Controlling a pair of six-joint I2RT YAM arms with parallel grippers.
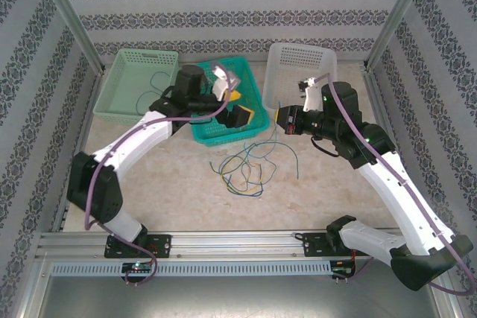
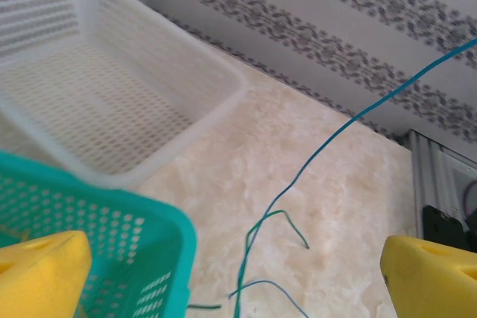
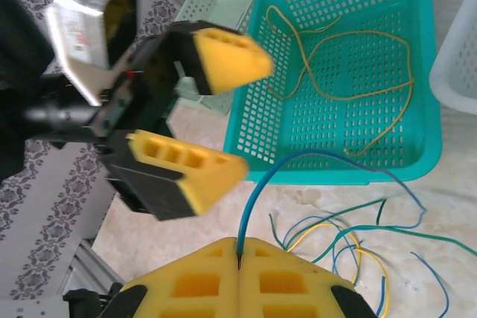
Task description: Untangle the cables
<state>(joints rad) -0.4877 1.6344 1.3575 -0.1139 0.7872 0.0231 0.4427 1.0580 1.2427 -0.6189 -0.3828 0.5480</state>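
Left edge: green basket (image 1: 130, 87) near left wall (image 1: 37, 72) | centre: left fingers (image 1: 240, 109) spread wide, empty, over teal basket (image 1: 220, 138), yellow cable (image 3: 356, 33) inside | worktop (image 1: 171, 176): cables (image 1: 246, 165) tangled in front of teal basket, bare marble and open room around | right: right fingers (image 3: 238, 262) clenched on blue cable (image 3: 250, 199), beside white basket (image 1: 294, 61) | tangle crossings unreadable

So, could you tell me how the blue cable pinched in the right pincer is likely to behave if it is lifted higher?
Probably floppy: the blue cable arcs out of the shut right pincer and droops back to the table. Likely very light, being so thin. It may drag the tangle along, since its far end seems to run into those loops.
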